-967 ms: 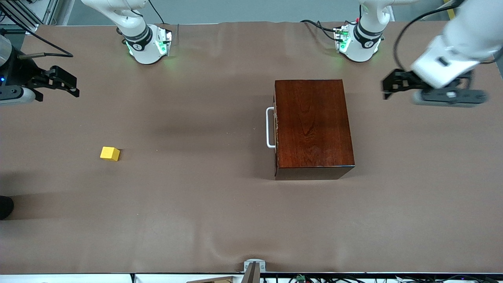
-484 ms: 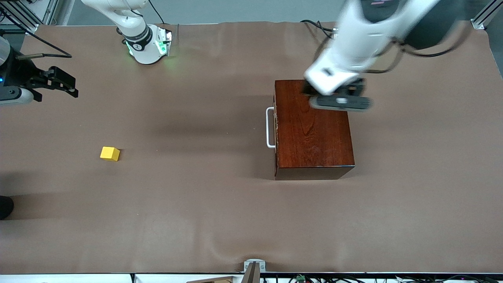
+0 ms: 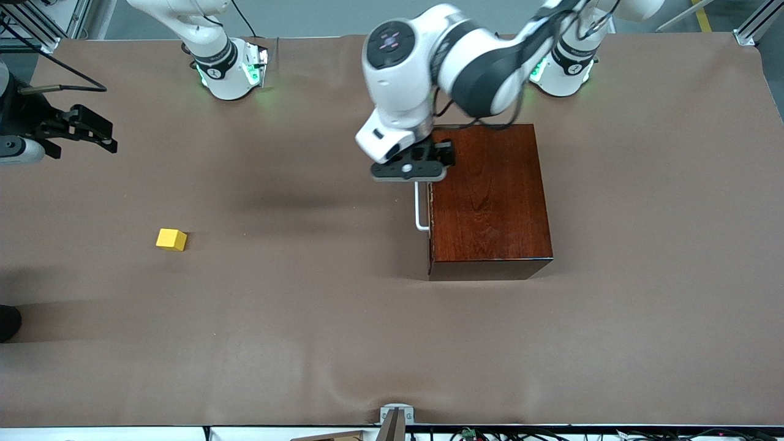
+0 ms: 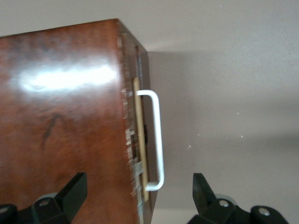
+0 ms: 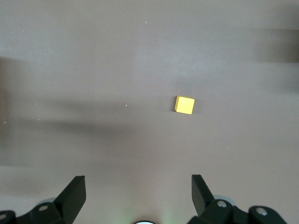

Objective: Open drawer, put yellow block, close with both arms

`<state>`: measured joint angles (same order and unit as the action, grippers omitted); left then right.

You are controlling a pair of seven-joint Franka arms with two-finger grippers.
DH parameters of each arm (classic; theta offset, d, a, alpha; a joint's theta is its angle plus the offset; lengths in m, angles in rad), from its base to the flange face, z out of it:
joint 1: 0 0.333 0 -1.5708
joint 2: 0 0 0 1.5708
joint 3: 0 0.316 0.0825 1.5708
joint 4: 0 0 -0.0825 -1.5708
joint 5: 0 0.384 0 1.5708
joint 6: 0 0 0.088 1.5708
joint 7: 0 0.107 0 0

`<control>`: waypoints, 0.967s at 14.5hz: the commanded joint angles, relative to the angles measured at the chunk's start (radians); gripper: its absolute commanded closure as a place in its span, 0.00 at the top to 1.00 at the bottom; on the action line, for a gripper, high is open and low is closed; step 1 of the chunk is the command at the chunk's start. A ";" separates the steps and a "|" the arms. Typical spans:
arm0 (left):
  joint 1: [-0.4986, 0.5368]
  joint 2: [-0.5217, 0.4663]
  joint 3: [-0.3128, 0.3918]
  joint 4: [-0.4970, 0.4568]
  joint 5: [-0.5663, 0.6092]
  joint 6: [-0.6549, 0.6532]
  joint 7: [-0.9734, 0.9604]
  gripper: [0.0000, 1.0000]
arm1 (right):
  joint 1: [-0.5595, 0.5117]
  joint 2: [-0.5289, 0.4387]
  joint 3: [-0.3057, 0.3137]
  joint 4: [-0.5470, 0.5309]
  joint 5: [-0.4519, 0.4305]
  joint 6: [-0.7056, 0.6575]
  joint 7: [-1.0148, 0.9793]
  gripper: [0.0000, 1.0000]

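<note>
Left pincer (image 3: pixel 409 164) hangs over the white handle (image 3: pixel 420 205) at the front of the drawer (image 4: pixel 138 140), fingers (image 4: pixel 74 189) apart, one over the box (image 3: pixel 487 196) top, one over bare worktop (image 3: pixel 306 318). Drawer shut. Right pincer (image 3: pixel 92 131) waits at the right arm's end of the worktop, fingers apart. Yellow block (image 3: pixel 171 239) lies on the worktop, well apart from both pincers, nearer the front camera than the right one.

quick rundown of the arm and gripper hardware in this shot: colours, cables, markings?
Both arms are glossy white with black joint bands. The left arm has a dark round cap with small pink marks and loose black cables near its base, which glows green. The right arm has the same green-lit base. The left gripper and right gripper are black, the left on a grey plate.
</note>
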<state>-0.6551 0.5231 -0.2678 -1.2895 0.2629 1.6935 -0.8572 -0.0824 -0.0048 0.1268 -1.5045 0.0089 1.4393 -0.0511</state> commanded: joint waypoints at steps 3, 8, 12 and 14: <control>-0.234 0.125 0.226 0.059 0.039 0.027 -0.048 1.00 | -0.027 0.006 0.013 0.006 0.010 -0.002 -0.001 1.00; -0.334 0.195 0.328 0.055 0.038 0.080 -0.063 1.00 | -0.027 0.015 0.013 0.012 -0.009 0.015 -0.007 1.00; -0.336 0.250 0.329 0.049 0.047 0.083 -0.054 1.00 | -0.028 0.023 0.013 0.012 -0.009 0.016 -0.009 1.00; -0.336 0.258 0.328 0.047 0.068 0.083 -0.026 1.00 | -0.028 0.025 0.013 0.012 -0.009 0.016 -0.007 1.00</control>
<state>-0.9866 0.7571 0.0565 -1.2703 0.2926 1.7771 -0.9107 -0.0912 0.0120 0.1264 -1.5046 0.0065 1.4556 -0.0512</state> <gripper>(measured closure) 0.000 0.000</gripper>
